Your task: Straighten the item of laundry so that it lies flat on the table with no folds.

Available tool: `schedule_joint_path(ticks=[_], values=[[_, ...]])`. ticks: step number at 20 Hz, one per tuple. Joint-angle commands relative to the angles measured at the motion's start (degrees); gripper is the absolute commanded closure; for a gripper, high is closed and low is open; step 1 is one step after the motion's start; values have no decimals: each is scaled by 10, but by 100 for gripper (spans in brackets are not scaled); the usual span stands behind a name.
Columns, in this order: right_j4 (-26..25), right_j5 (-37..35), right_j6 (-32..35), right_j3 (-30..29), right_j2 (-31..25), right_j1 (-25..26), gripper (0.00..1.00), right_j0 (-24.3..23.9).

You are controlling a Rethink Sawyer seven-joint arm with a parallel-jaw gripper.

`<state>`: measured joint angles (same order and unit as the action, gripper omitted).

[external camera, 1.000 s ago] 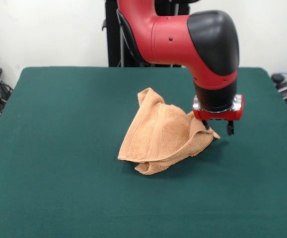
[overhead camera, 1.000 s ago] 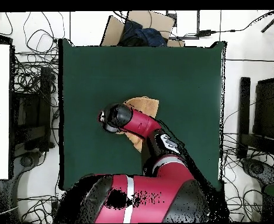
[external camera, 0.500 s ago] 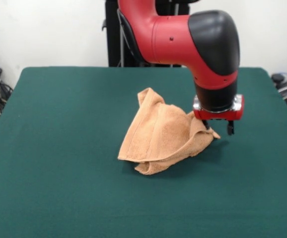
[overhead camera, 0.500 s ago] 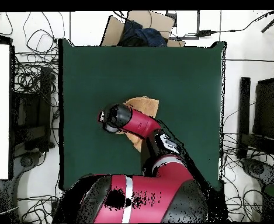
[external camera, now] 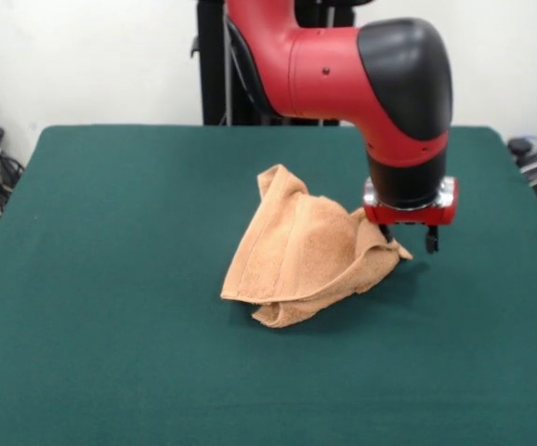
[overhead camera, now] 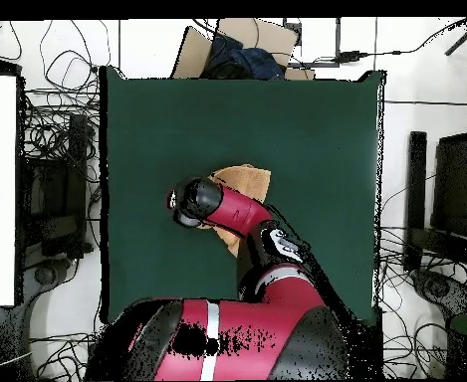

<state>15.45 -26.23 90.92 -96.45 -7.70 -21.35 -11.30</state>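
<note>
The item of laundry (external camera: pixel 301 253) is a peach-orange towel, bunched and folded over itself near the middle of the table (external camera: pixel 111 242). One corner stands up toward the back and a folded edge lies at the front. My gripper (external camera: pixel 407 238) hangs at the towel's right corner, just above the cloth. It is open: the left finger touches the raised corner and the right finger stands clear of it. From overhead the arm's wrist (overhead camera: pixel 195 202) covers the gripper and much of the towel (overhead camera: pixel 249 180); the table (overhead camera: pixel 317 129) shows around them.
The red and black arm (external camera: pixel 343 65) reaches down over the table's back right part. Cables and equipment (overhead camera: pixel 48 169) lie on the floor around the table, with a cardboard box (overhead camera: pixel 239 45) beyond one edge.
The arm has crept a few pixels to the right in the front view. The towel keeps the same shape and place.
</note>
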Motion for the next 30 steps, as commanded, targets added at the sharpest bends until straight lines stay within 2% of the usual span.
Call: schedule_joint_path(ticks=[1, 11, 18, 24, 30], values=[[-12, 114, 153, -49, 60, 96, 0, 0], [-10, 96, 152, -41, 72, 94, 0, 12], [-20, 58, 142, -17, 111, 91, 0, 46], [-11, 46, 131, -19, 108, 87, 0, 41], [-19, 94, 135, -22, 111, 84, 0, 44]])
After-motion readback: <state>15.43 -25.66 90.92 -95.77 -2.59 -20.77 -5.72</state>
